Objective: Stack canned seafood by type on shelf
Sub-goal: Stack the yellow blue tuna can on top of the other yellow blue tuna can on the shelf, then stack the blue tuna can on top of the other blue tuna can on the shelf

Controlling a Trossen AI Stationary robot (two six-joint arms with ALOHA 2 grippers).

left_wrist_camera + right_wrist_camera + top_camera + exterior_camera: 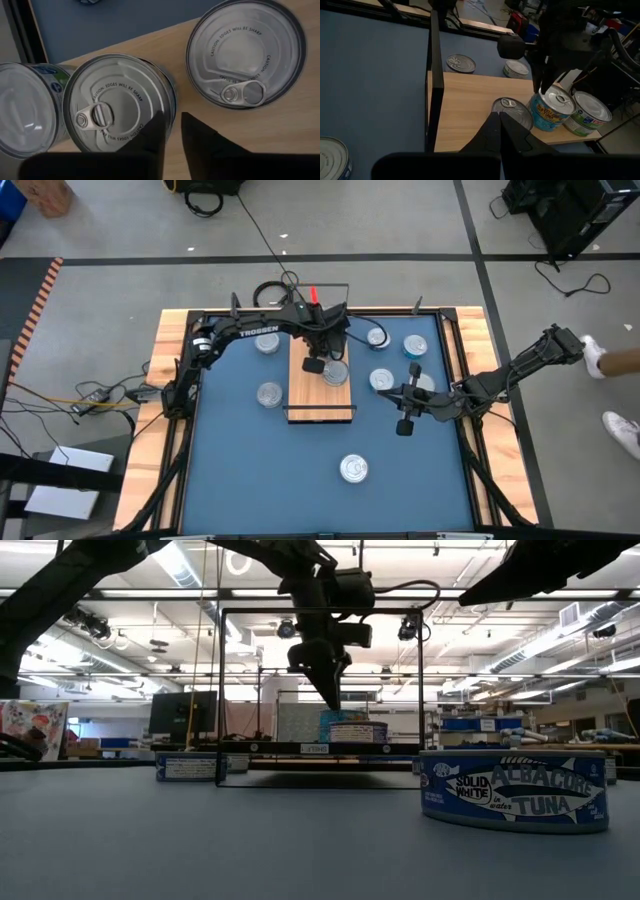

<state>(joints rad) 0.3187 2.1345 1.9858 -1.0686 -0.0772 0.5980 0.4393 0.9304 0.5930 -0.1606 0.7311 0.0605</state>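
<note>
Three tins on the shelf, left tool right above them

Left tool (pixel 329 358) hangs over the shelf (pixel 305 395), fingers a narrow gap apart, holding nothing; tips just beside the teal tin. Flat tin (pixel 514 111) lies on the board near it; green-label tin (pixel 586 117) touches the teal tin at the board's edge. Right tool (pixel 406 392) is off the shelf over the blue counter (pixel 240 470), fingers pressed together, empty. Loose tins on the counter: one at front (pixel 353 469), two left of the shelf (pixel 269 394), four right of it.

open lab hall: ceiling strip lights (pixel 560 680), floor cables (pixel 60 395).
</note>
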